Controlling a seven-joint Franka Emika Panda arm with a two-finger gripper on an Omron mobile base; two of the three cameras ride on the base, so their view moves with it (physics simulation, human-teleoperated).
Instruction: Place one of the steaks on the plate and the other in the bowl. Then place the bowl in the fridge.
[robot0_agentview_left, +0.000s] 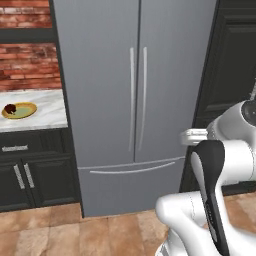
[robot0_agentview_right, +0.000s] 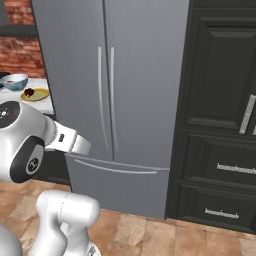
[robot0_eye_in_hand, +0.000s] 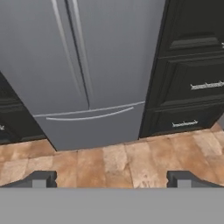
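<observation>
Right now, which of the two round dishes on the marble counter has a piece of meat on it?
The flat yellow-olive plate carries a dark steak; the deeper pale blue-grey bowl behind it shows none.

Home kitchen, steel fridge, dark cabinets, marble counter, brick wall

no readable text, labels, numbers or signs anywhere.
</observation>
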